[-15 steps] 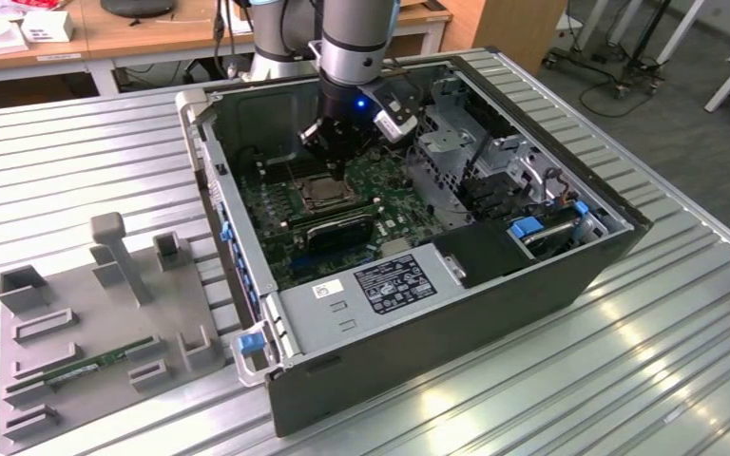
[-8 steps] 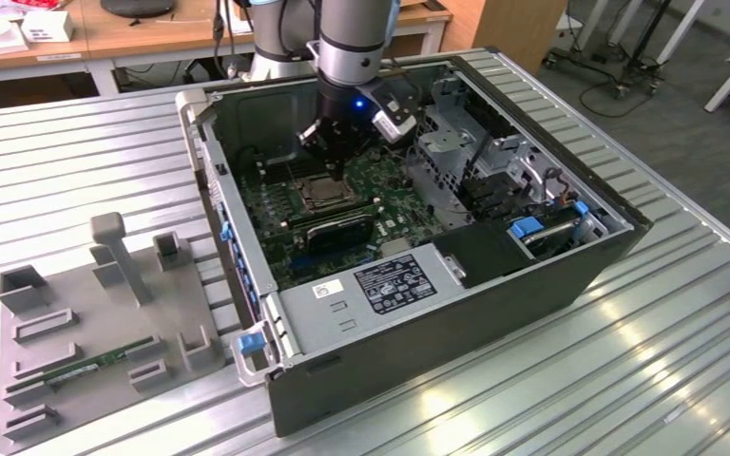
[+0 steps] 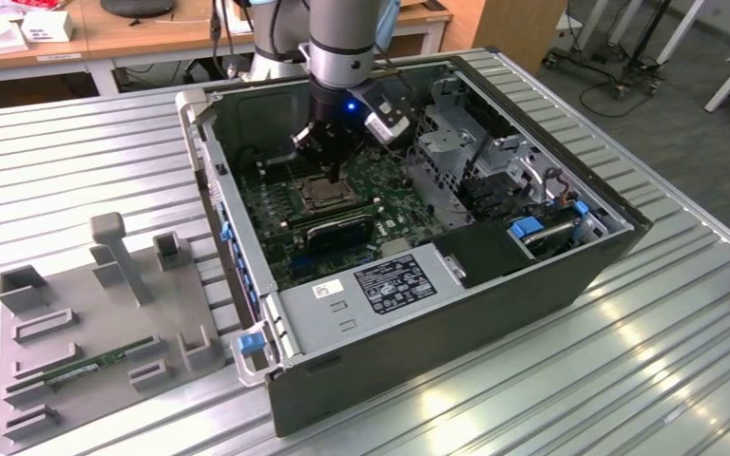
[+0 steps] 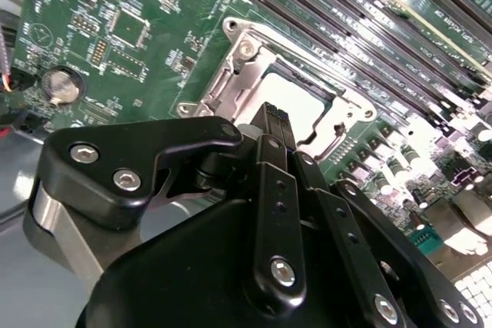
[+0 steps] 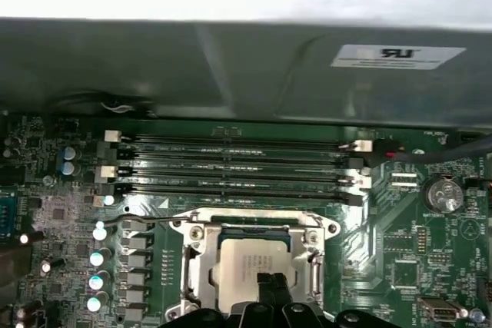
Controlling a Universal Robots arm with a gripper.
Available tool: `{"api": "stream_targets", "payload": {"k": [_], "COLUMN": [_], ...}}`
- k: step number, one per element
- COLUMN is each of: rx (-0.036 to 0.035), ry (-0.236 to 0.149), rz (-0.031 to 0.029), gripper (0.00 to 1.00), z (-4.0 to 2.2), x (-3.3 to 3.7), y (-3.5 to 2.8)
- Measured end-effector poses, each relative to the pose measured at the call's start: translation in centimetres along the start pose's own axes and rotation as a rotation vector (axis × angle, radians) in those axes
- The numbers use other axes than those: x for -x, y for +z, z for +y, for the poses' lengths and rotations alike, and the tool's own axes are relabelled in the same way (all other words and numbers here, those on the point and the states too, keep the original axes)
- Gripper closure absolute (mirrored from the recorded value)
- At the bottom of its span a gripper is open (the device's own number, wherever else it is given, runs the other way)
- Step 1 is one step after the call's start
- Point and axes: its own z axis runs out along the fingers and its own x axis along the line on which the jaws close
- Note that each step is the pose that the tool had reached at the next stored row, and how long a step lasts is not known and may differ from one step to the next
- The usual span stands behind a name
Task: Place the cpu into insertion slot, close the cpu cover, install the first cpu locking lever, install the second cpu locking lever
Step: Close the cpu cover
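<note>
While the cpu (image 5: 247, 265) is seen seated in the insertion slot (image 5: 254, 230) and framed by the lowered cpu cover (image 5: 198, 259), the fingers (image 5: 266, 291) are held pressed together, gripping nothing, at the chip's edge. Pressure is best applied straight down on the metal frame, so that the chip is spared.

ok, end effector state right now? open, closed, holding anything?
End effector: closed, holding nothing, poised over the cpu, which lies framed by the cpu cover.
</note>
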Motion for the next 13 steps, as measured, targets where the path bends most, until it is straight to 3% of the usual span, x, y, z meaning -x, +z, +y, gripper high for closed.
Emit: {"api": "stream_targets", "payload": {"k": [6, 7, 13], "rx": [-0.0004, -0.0009, -0.0012], "ry": [0.0, 0.0, 0.0], "rz": [-0.0028, -0.0053, -0.007], "gripper": [0.89, 0.89, 0.89], "z": [0.03, 0.04, 0.05], "x": [-1.37, -2.22, -3.14], "y": [0.11, 0.15, 0.38]}}
